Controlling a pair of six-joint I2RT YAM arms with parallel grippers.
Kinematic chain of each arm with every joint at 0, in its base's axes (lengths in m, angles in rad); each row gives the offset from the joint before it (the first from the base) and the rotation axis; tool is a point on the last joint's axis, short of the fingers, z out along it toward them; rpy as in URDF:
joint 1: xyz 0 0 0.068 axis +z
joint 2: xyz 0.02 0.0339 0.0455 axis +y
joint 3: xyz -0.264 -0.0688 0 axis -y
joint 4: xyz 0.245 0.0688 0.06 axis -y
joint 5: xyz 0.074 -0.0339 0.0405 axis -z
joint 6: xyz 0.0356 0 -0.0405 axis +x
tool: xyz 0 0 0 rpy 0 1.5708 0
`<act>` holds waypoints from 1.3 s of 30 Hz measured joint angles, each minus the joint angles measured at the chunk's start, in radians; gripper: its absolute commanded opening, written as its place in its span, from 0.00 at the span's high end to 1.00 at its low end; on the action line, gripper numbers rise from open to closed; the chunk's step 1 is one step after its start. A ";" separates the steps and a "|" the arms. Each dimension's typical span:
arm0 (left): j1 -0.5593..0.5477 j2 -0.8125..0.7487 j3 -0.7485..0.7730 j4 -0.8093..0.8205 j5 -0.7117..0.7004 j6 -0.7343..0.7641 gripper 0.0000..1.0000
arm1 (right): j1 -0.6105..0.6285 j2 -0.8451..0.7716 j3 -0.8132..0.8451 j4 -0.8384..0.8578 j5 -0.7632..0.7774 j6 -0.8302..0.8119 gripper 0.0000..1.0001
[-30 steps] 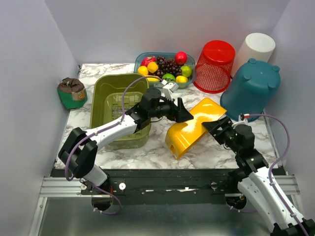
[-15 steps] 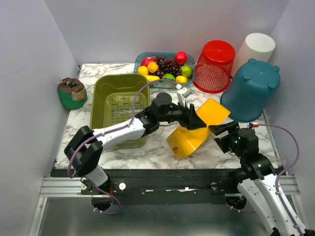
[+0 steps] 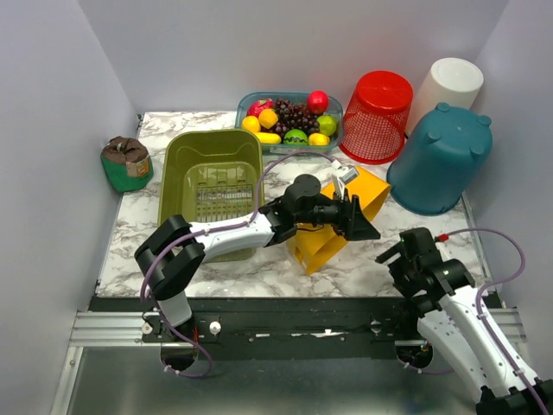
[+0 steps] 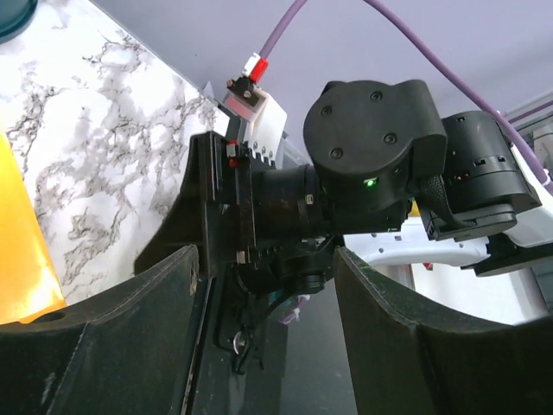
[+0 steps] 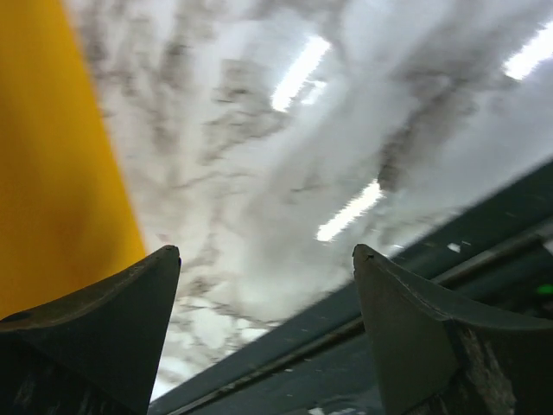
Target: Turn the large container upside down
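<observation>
A glossy yellow plastic container (image 3: 313, 251) lies tilted near the veined marble tabletop's (image 3: 130, 226) front edge. The left gripper (image 3: 359, 220) and right gripper (image 5: 263, 255) both gape empty.

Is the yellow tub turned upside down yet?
Not yet. Done: the yellow tub stands tipped up on one edge on the table. In hand: the left gripper, open, is at its raised side, while the right gripper sits open and apart. Left: tipping it over until it rests upside down.
</observation>
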 measured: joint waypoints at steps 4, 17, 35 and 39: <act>-0.003 0.007 -0.003 0.021 0.000 -0.010 0.27 | 0.000 -0.043 0.006 -0.042 0.031 -0.016 0.12; -0.014 -0.201 0.158 -0.288 -0.113 0.203 0.20 | 0.000 -0.074 0.212 0.193 -0.041 -0.289 0.19; 0.385 -0.584 -0.032 -0.613 -0.470 0.283 0.15 | 0.660 0.095 0.183 0.505 -0.061 -0.329 0.13; 0.394 -0.584 -0.035 -0.618 -0.469 0.274 0.15 | 0.842 0.257 0.185 0.568 0.112 -0.294 0.12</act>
